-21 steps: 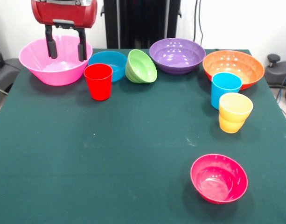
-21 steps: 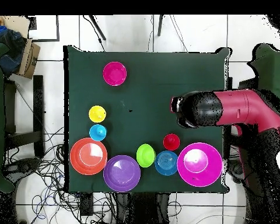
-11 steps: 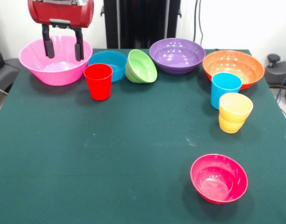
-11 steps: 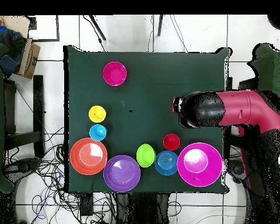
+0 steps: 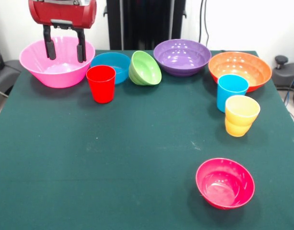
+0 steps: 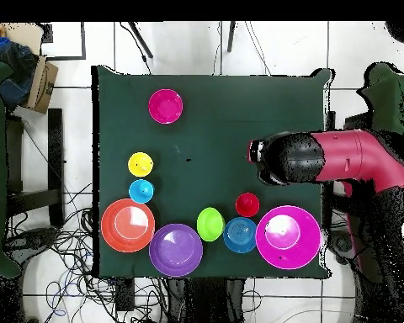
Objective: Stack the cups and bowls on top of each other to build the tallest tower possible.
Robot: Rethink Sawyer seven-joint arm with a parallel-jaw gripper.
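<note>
Nothing is stacked yet, so we read this as the very start of the tower. The pink bowl (image 5: pixel 56 61), the widest piece, sits at one far corner of the table (image 5: pixel 137 143), and we judge it the natural base. Just beside it stand the red cup (image 5: pixel 101 83) and the blue bowl (image 5: pixel 111 66); the green bowl (image 5: pixel 145 68) leans tilted against the blue one, its mouth turned sideways. Further along the same edge come the purple bowl (image 5: pixel 182 56) and the orange bowl (image 5: pixel 240 70). In front of the orange bowl the blue cup (image 5: pixel 231 91) and the yellow cup (image 5: pixel 241 115) stand close together, upright. The crimson bowl (image 5: pixel 225 182) sits alone, well apart, near the opposite edge.

Our gripper (image 5: pixel 65 49) hangs above the table with its two fingers spread and nothing between them; in the front view it lines up with the pink bowl, while from overhead the arm's head sits short of the bowl. We take it as poised for a first pick.
</note>
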